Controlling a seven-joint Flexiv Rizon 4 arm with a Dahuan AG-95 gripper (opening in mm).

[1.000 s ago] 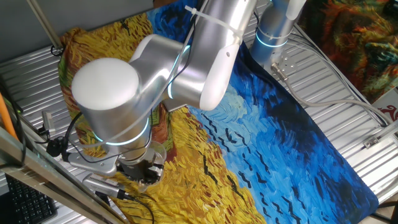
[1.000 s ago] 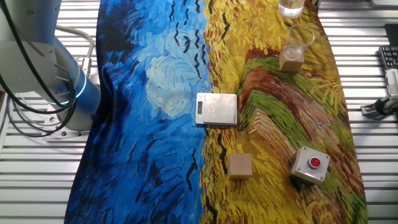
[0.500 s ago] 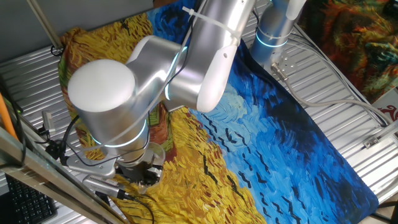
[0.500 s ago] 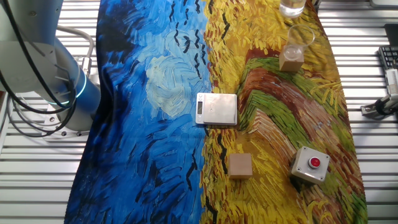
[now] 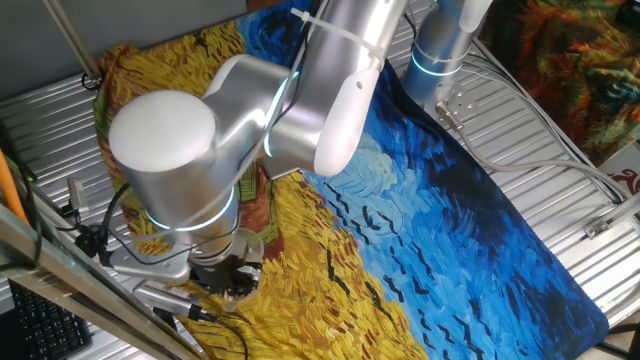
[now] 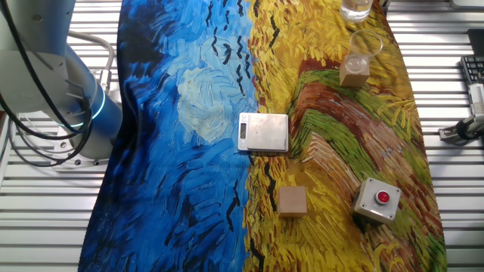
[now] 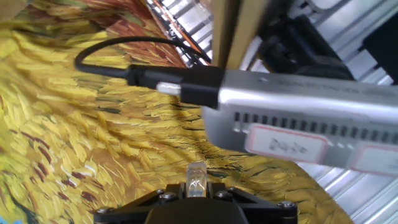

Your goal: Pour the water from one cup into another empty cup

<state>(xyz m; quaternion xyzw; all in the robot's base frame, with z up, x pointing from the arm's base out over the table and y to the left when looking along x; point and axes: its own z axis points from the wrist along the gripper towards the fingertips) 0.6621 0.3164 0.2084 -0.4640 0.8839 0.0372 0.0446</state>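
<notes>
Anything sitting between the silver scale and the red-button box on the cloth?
No. In the other fixed view, only bare painted cloth lies between the silver scale and the red-button box; the small tan block sits off that line, nearer the camera.

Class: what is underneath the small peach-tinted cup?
The peach-tinted cup appears to stand on a small tan block, which sits on the painted cloth. The block covers whatever lies directly beneath it, so that cannot be seen.
</notes>
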